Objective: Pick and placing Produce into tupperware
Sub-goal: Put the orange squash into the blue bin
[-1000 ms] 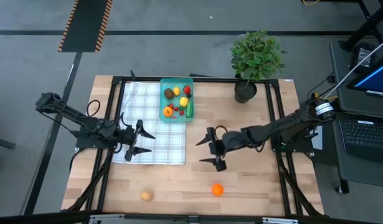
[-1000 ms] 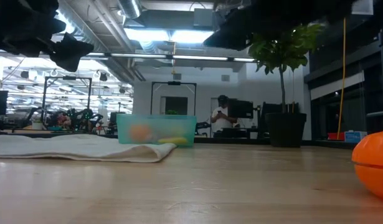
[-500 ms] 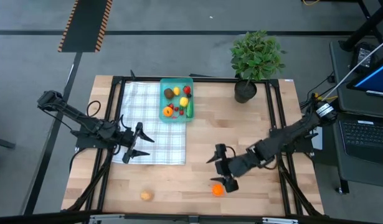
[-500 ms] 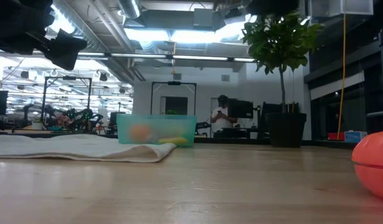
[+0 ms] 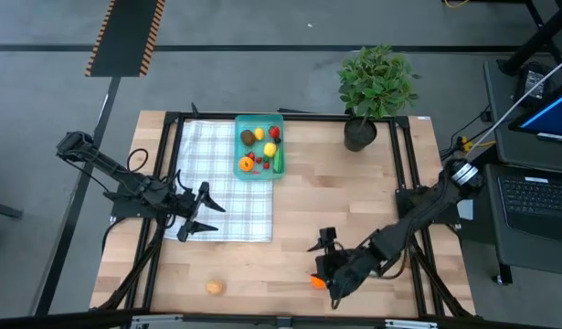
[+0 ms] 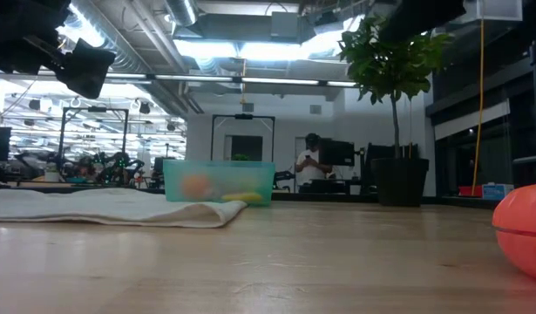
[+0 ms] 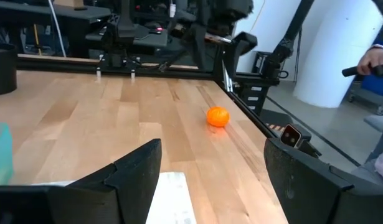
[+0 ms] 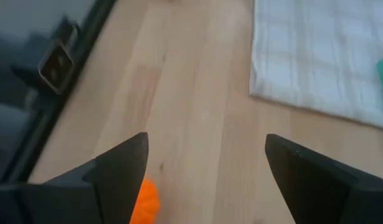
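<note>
The teal tupperware stands at the far middle of the table on the checked cloth's far right corner, with several small produce pieces inside. An orange piece lies on the bare wood near the front edge, and a tan piece lies to its left. My right gripper hovers open just above the orange; in its wrist view the orange shows beside one finger, not between the two. My left gripper waits open over the cloth's left part.
A potted green plant stands at the far right of the table. Black frame rails run along the left and right sides. Bare wood lies between the cloth and the near edge. A person stands far back in the room in the low view.
My right gripper has swung from the table's middle toward the near edge and come over the orange piece, tipping and turning as it went, still open. The produce and the tupperware have stayed where they were.
</note>
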